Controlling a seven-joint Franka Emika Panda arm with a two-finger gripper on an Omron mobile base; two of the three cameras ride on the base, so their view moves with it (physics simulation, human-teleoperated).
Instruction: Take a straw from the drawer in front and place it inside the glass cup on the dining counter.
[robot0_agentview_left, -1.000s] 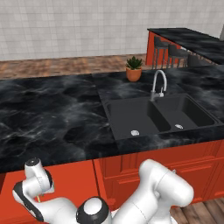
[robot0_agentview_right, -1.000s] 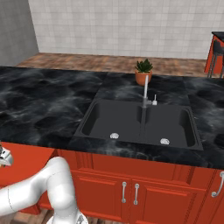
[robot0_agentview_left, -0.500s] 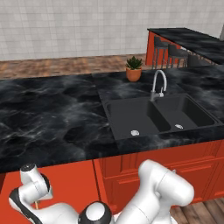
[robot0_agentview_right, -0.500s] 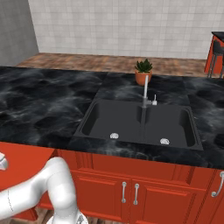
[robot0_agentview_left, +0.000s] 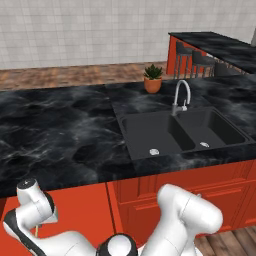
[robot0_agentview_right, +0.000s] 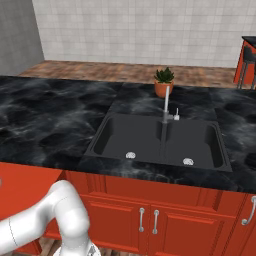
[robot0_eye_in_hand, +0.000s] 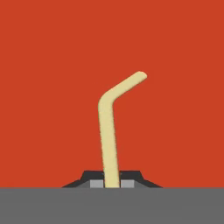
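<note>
The two-finger gripper (robot0_eye_in_hand: 111, 183) is clamped on the lower end of the thin pale yellow-tan straw (robot0_eye_in_hand: 108, 131), whose long axis runs straight out from the fingers, bent tip farthest, over the flat red drawer interior (robot0_eye_in_hand: 48, 65).

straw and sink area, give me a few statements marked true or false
1. The straw stands between the gripper fingertips, over the red drawer floor. True.
2. The straw is straight from end to end. False: its tip bends off to one side.
3. A potted plant stands on the black counter behind the sink. True.
4. The sink has a single basin. False: it has two basins, each with a drain.
5. The faucet rises at the back edge of the sink. True.
6. The plant pot is blue. False: it is terracotta orange.
</note>
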